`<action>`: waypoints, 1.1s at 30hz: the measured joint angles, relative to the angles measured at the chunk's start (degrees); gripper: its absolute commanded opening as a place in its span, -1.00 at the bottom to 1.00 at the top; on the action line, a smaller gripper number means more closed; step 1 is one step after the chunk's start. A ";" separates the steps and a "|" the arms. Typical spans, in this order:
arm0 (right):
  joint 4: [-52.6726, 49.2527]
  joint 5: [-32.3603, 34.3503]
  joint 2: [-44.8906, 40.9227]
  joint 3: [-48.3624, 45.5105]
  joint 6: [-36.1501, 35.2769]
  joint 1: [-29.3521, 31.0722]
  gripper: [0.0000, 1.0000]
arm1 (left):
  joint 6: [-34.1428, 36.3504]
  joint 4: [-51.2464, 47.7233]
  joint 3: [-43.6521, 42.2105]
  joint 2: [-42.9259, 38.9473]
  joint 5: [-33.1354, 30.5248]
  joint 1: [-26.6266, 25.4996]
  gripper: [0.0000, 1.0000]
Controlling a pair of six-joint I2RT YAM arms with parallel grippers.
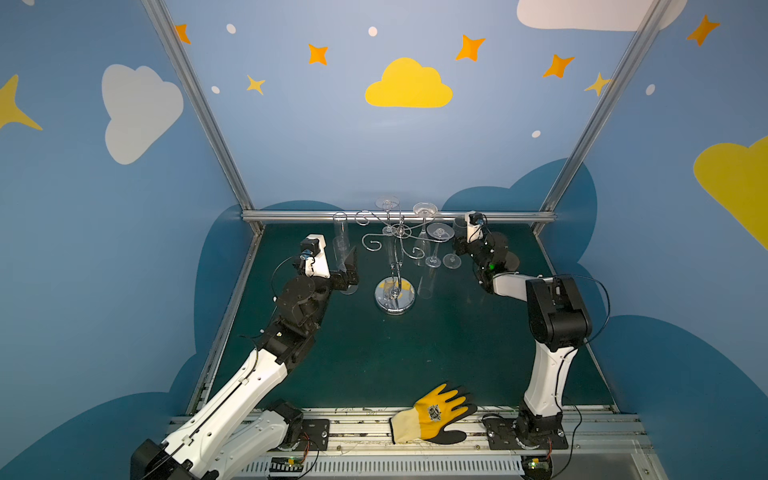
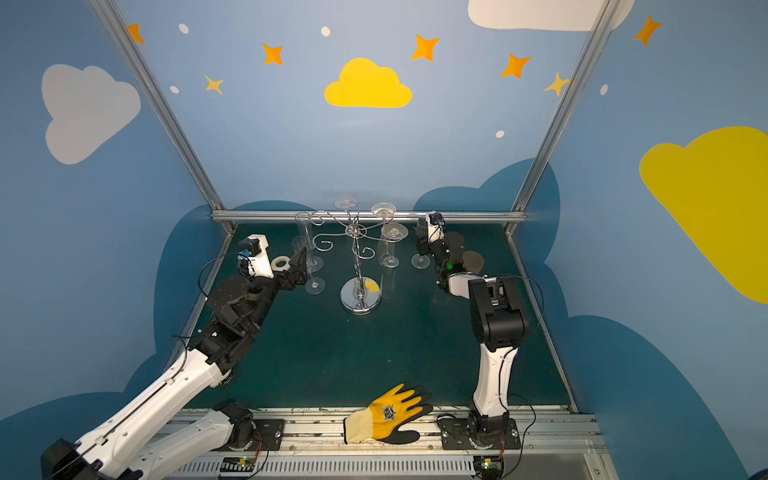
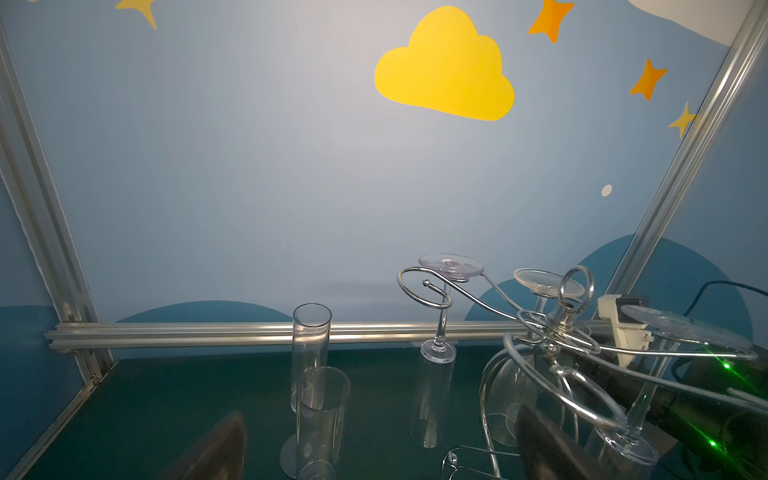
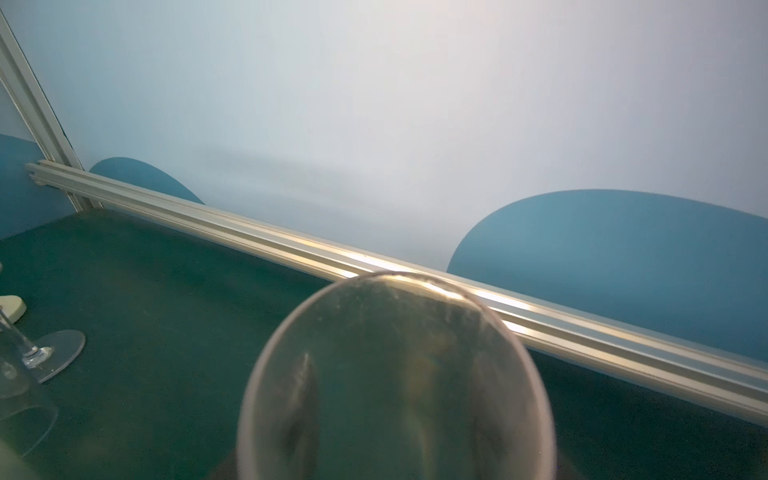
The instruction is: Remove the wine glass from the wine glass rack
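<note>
Bimanual cell, both top views and wrist views. The wine glass rack (image 1: 395, 298) stands mid-tabletop (image 1: 395, 365), mirrored base flat, with three inverted glasses (image 1: 439, 230) hanging by their feet from its curled arms. The right pincer (image 1: 459, 235) pinches the wine glass (image 4: 390, 332) at the bowl, mouth upward. Its fingers (image 4: 305, 390) show through the clear wall on both sides. This glass is off the rack, just to its right, near the back rail (image 1: 399, 216); whether its foot touches the tabletop cannot be told. The left pincer (image 1: 350, 268), left of the rack, is spread wide. A tall standing glass (image 3: 322, 419) lies between that pincer's fingers (image 3: 216, 444) with a gap on each side, and a second standing glass (image 3: 311, 332) stands behind it. A yellow glove (image 1: 434, 413) lies at the front edge.
</note>
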 measured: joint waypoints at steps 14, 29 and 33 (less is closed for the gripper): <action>0.24 0.35 2.29 0.37 -0.11 -0.28 -0.02 | -0.96 0.00 -0.02 -0.02 1.40 0.83 0.99; -0.04 0.74 2.29 0.35 -0.13 -0.70 0.78 | -0.98 -0.52 -0.68 -1.81 1.99 1.16 0.99; -0.24 0.72 2.03 0.00 -0.20 -0.87 0.81 | -1.07 -1.18 -0.76 -2.56 2.47 1.20 0.99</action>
